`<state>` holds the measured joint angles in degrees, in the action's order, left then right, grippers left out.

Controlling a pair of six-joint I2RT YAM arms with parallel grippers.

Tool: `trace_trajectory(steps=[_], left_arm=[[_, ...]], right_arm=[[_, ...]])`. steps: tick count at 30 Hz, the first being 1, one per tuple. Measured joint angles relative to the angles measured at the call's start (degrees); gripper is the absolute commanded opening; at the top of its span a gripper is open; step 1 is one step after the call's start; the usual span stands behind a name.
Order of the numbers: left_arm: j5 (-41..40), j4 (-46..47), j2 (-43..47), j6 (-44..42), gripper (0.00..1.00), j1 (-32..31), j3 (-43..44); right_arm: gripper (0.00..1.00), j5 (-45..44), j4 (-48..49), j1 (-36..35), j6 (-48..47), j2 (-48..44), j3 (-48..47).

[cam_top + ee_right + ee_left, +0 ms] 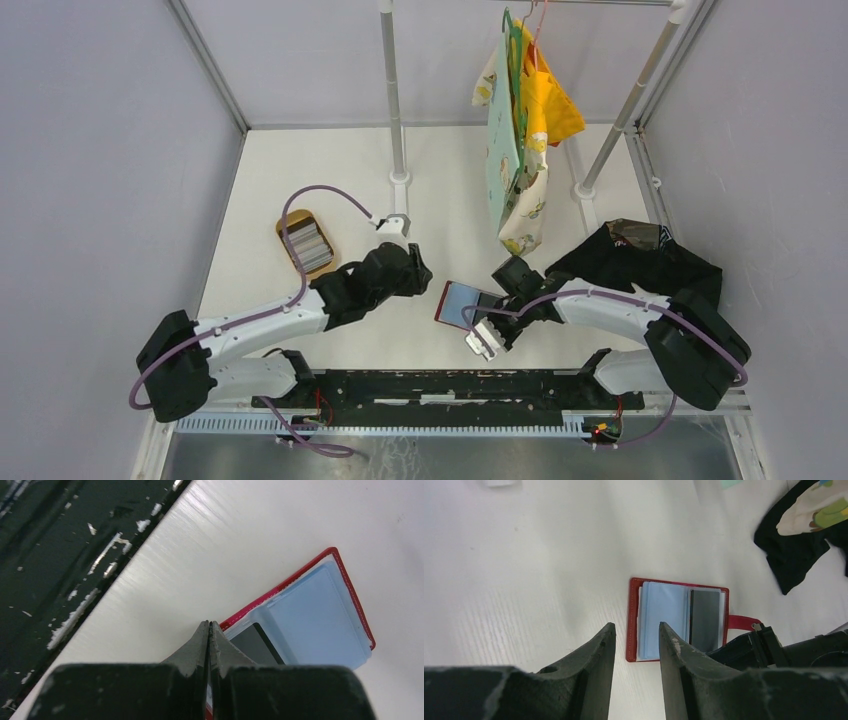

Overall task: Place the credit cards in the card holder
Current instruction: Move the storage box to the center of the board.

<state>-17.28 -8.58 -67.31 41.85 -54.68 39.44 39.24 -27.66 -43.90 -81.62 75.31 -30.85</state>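
Count on the table: mostly ones, one stack uncounted

One red card holder (pixel 462 303) at the centre with one dark card (pixel 704 620) in it; one tan tray (pixel 289 222) at ten o'clock bearing a stack of cards (pixel 309 246) too tight to count; one black cloth (pixel 640 260) at three o'clock; two arms, left arm (pixel 270 320) and right arm (pixel 610 305).

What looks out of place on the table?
Only a crumpled black cloth heaped beside the right arm, unrelated to the job. The red folding card holder lies open and flat, one dark plastic card sitting square in it.
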Motion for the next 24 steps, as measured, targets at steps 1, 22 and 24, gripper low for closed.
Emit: trace_trajectory(steps=[1, 22, 24], left_arm=[[-0.98, -0.33, 0.96, 0.00, 0.44, -0.02, -0.13], [-12.94, -7.96, 10.95, -1.77, 0.86, 33.77, -2.75], [-9.49, -7.82, 8.00, -1.77, 0.88, 39.91, -3.02]], right_arm=[[0.06, -1.03, 0.50, -0.04, 1.01, -0.02, -0.15], [0.13, 2.34, 1.09, 4.22, 10.08, -6.62, -3.82], [0.13, 2.49, 1.01, 4.22, 10.27, -6.93, -3.82]])
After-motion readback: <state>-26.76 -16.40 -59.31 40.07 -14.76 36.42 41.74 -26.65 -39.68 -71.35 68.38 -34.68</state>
